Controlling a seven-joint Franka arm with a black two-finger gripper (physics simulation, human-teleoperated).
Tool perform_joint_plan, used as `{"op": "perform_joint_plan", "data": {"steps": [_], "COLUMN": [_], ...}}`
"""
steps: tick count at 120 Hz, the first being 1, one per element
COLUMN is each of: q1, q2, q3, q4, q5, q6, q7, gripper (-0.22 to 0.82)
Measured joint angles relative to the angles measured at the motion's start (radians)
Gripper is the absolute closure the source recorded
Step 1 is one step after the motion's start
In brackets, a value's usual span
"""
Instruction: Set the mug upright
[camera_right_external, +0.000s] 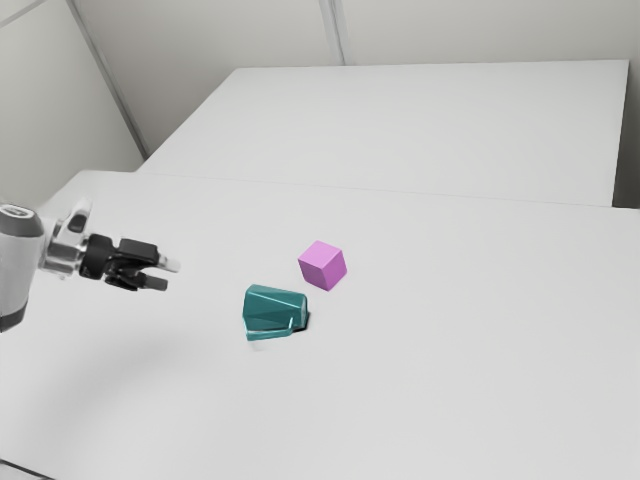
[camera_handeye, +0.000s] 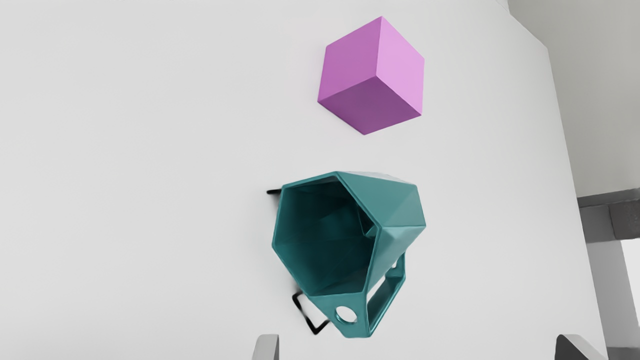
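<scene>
The teal, faceted mug (camera_right_external: 275, 308) lies on its side upon the white counter (camera_right_external: 460, 350). The black pincer (camera_right_external: 167, 275) is spread and empty; approaching seems the present step, then gripping the mug for turning it upright.

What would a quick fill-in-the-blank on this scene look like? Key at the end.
1. The teal mug isn't upright; it lies on its ____.
2. The pink cube is ____ from the pincer than the mug is.
3. The pincer is not shut but ____.

Missing words: side; farther; open.
</scene>
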Motion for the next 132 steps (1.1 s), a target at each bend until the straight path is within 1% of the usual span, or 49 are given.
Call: {"op": "perform_joint_plan", "data": {"steps": [10, 22, 39, 57, 74, 91, 111, 132], "q1": [0.000, 0.000, -0.013, -0.047, -0.069, -0.103, -0.161, -0.168], "q2": [0.040, 0.081, 0.155, 0.184, 0.223, 0.237, 0.276, 0.293], "q3": [0.015, 0.018, 0.014, 0.010, 0.006, -0.001, -0.011, -0.038], "q4": [-0.038, -0.068, -0.091, -0.095, -0.100, -0.111, -0.108, -0.108], "q5": [-0.145, -0.262, -0.375, -0.437, -0.492, -0.541, -0.606, -0.662], "q6": [-0.026, -0.059, -0.081, -0.091, -0.099, -0.101, -0.105, -0.108], "q7": [0.180, 0.368, 0.590, 0.774, 0.911, 1.020, 1.119, 1.201], "gripper": [0.00, 0.00, 0.00, 0.00, 0.00, 0.00, 0.00, 0.00]}}
